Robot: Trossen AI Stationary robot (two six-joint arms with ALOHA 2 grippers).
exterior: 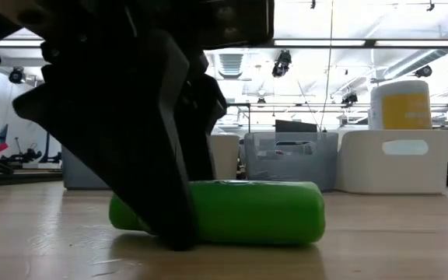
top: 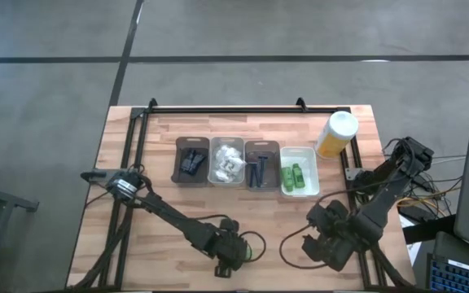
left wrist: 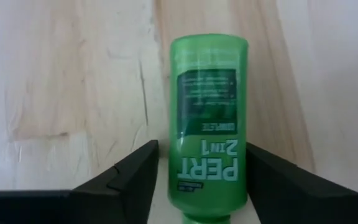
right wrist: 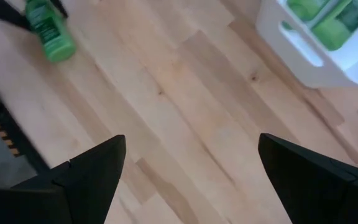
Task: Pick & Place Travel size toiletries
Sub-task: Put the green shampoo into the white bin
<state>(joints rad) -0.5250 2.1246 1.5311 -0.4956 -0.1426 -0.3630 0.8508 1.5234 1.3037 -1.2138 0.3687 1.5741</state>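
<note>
A smooth, round-ended green tube lies flat on the pale wood-plank table, near its 6 o'clock edge. The left gripper straddles it, dark wedge-shaped fingers spread either side, not clamping. The right gripper hovers at 5 o'clock, fingers wide apart, holding nothing.

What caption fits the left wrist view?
Left gripper, fingers open, straddles a green Pert tube lying on the wooden table.
</note>
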